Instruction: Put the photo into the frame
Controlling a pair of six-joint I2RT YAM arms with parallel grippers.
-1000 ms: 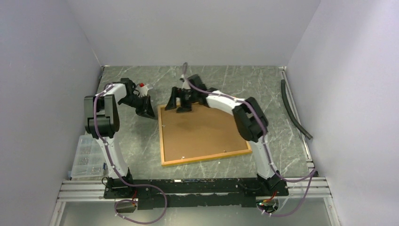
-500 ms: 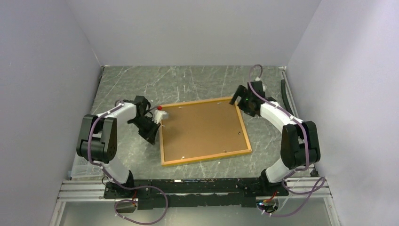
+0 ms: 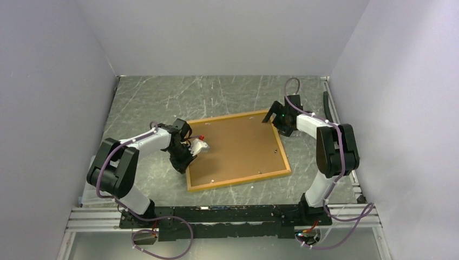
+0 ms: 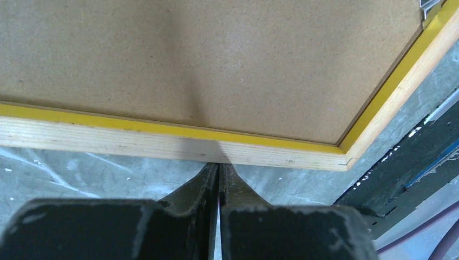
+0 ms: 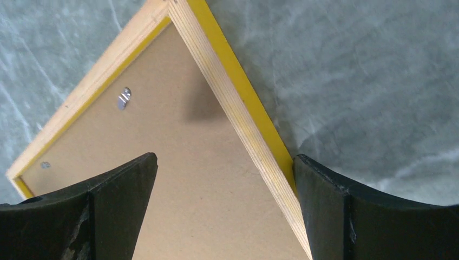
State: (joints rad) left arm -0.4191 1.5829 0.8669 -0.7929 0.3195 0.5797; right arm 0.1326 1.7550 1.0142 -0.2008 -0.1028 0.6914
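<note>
Frame (image 3: 238,180), a thin wood-and-yellow rectangle, lies back-up at centre with the plain brown backing board (image 3: 238,146) seated in it; photo unseen. My left gripper (image 4: 218,170), pinched empty, sits at its 9 o'clock rail. My right gripper (image 5: 224,160) gapes astride the 1 o'clock corner. Risk: a shove skews the frame or unseats the board.

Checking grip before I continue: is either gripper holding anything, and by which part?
Nothing is held. The left gripper is shut empty, tips at the outer edge of the frame; the right gripper stands open astride a rail near a corner.
</note>
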